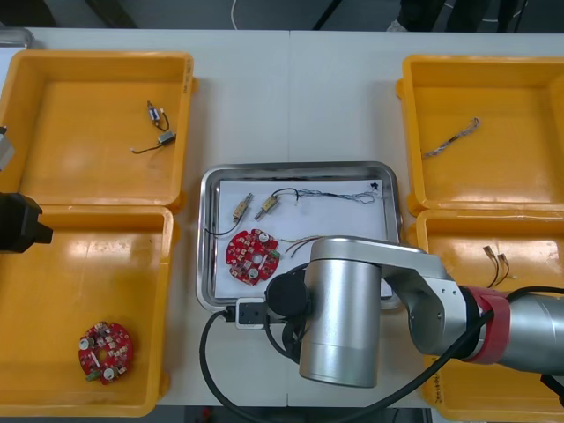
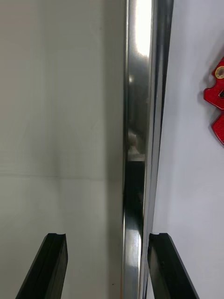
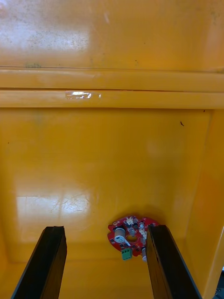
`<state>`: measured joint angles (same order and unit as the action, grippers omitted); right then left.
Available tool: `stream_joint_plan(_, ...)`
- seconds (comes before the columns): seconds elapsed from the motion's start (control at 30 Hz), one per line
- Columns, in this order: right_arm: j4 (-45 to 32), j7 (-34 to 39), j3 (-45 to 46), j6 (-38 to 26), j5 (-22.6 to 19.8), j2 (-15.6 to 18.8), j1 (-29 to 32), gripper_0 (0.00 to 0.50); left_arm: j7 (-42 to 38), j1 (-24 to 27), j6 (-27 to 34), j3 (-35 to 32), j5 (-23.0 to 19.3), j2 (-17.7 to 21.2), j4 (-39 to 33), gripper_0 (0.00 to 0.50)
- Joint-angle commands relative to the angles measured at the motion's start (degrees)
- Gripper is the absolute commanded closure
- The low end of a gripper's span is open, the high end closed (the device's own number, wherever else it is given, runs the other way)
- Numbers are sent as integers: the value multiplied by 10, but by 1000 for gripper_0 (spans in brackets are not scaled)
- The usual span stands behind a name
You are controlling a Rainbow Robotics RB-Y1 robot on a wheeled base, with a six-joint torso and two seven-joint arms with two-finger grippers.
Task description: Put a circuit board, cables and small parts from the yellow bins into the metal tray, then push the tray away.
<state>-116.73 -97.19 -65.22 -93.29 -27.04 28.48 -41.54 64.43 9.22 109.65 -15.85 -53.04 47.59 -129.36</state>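
The metal tray [image 1: 300, 167] lies mid-table, white inside. It holds a red circuit board [image 1: 251, 256], two small metal parts [image 1: 242, 208], a twisted blue and white cable [image 1: 339, 196] and a red and yellow cable [image 1: 300, 244]. My right arm [image 1: 339, 308] lies across the tray's near edge. In the right wrist view my right gripper [image 2: 109, 264] is open astride the tray's shiny rim [image 2: 140, 117], which runs close to one finger [image 2: 170, 268]; the board's edge [image 2: 217, 96] shows inside. My left gripper [image 3: 107, 259] hangs open over a bin, above another circuit board [image 3: 129, 235].
My left arm [image 1: 18, 222] sits at the table's left edge. The left far bin [image 1: 97, 55] holds small metal parts [image 1: 159, 123]; the left near bin [image 1: 167, 308] a spare board [image 1: 106, 350]. Cables lie in the right far bin [image 1: 451, 138] and right near bin [image 1: 498, 262].
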Motion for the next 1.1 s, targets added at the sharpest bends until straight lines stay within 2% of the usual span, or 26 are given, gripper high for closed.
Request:
stream_joint_plan(0.03, 6, -2, -13, 14, 15, -4, -15, 0, 44, -10, 3, -19, -2, 24, -17, 0)
stream_joint_plan(0.33, 6, 1, -14, 10, 19, -4, -15, 11, 44, -10, 3, -19, -2, 24, -17, 0)
stream_joint_plan(0.37, 7, 1, -14, 10, 19, -4, -16, 73, 44, -10, 3, -19, -2, 24, -17, 0)
stream_joint_plan(0.47, 6, 1, -14, 10, 20, -4, -15, 306, 44, -10, 3, -19, -2, 24, -17, 0)
stream_joint_plan(0.5, 6, 1, -14, 10, 20, -4, -16, 349, 44, -10, 3, -19, -2, 24, -17, 0)
stream_joint_plan(0.53, 6, 1, -14, 10, 21, -4, -16, 448, 44, -10, 3, -19, -2, 24, -17, 0)
stream_joint_plan(0.57, 6, 0, -14, 11, 23, -4, -16, 500, 44, -10, 3, -19, -2, 24, -17, 0)
stream_joint_plan(1.1, 7, 0, -14, 11, 43, 4, -33, 500, 44, -10, 3, -19, -2, 24, -17, 0)
